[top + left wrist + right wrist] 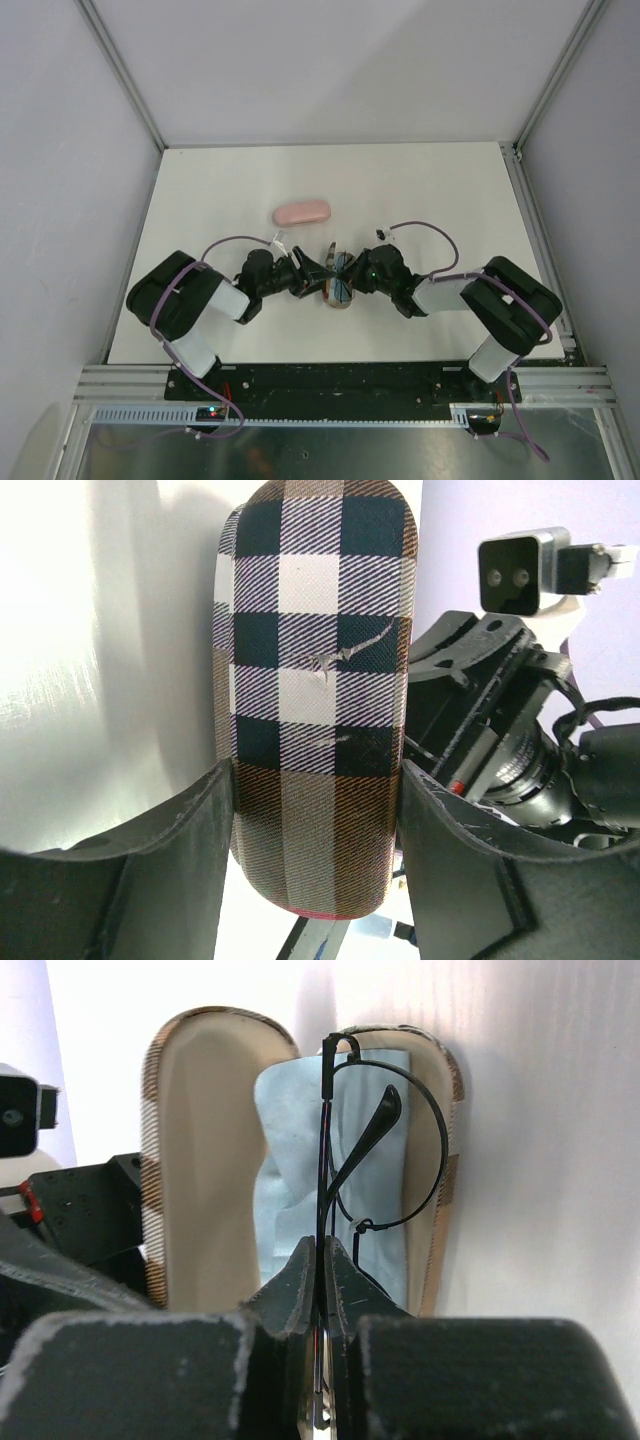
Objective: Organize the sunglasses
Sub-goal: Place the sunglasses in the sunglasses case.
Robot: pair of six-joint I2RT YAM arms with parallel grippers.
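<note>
Pinching wire sunglasses (386, 1110), checkered case (315, 680) gripped

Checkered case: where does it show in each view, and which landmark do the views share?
Top external: case at centre, between left gripper and right gripper.
Left wrist: middle, its outside clamped by the left gripper.
Right wrist: upper middle, open, behind the glasses pinched by the right gripper.
Shared landmark: the left gripper.
</note>
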